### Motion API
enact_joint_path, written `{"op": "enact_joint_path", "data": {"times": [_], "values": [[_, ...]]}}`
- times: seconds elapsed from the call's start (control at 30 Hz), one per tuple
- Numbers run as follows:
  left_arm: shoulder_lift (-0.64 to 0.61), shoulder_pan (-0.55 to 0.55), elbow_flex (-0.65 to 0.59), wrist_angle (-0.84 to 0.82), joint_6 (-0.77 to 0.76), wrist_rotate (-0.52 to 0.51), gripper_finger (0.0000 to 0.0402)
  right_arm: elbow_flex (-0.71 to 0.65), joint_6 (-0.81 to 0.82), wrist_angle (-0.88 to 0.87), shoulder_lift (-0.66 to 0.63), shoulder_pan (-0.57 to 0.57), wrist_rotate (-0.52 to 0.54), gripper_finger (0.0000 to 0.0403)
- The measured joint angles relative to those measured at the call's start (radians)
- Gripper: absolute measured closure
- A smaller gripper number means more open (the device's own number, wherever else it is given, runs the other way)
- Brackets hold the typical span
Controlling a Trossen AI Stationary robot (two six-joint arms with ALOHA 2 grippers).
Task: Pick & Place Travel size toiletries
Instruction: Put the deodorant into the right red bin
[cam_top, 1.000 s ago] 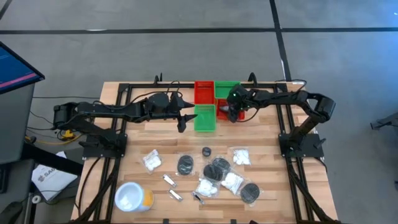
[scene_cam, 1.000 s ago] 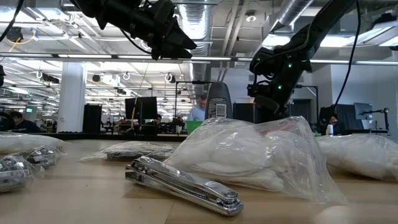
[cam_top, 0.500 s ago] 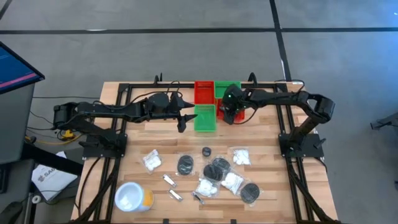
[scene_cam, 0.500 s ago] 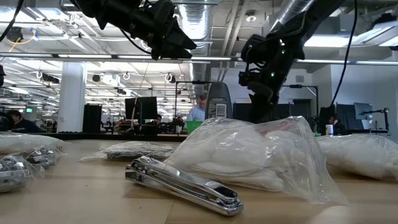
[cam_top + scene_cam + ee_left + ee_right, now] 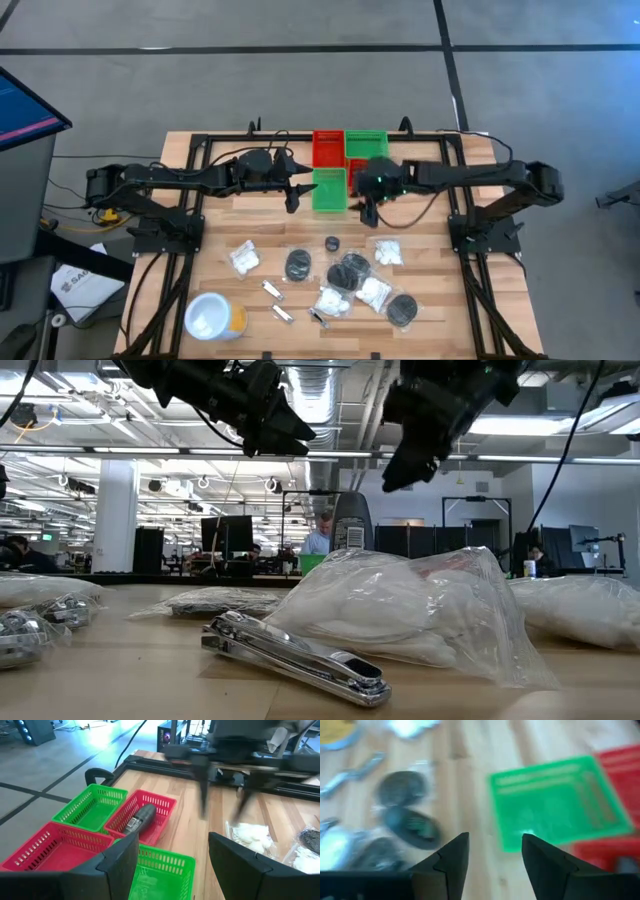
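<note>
A dark grey bottle is being shown lying in the red bin only by the left wrist view. Both grippers, left and right, are being held spread and empty above the table, toiletries being left scattered nearer the front.

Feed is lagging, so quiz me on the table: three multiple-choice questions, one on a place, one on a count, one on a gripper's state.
1. Where is the right gripper?
A) inside a red bin
B) over the table, between the bins and the packets
C) over the white tub
2. How many bins stand there?
A) two
B) three
C) four
3. The right gripper is
A) open and empty
B) shut on a packet
C) shut on a bottle
1 B: the high view shows it there.
2 C: two red, two green.
3 A: its fingers stand apart, nothing between.
</note>
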Motion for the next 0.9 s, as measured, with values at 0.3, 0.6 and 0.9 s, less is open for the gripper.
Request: {"op": "enact_joint_path", "data": {"times": [0.3, 0.6, 0.9], "values": [[0.000, 0.000, 0.000, 0.000, 0.000, 0.000, 0.0172, -0.001, 0.027, 0.075, 0.020, 0.144, 0.007, 0.0204], [0.000, 0.000, 0.000, 0.000, 0.000, 0.000, 0.0172, -0.006, 0.079, 0.086, 0.022, 0.200, 0.010, 0.0193], [0.000, 0.000, 0.000, 0.000, 0.000, 0.000, 0.0172, -0.072, 0.136, 0.191, 0.069, 0.242, 0.107, 0.0195]]}}
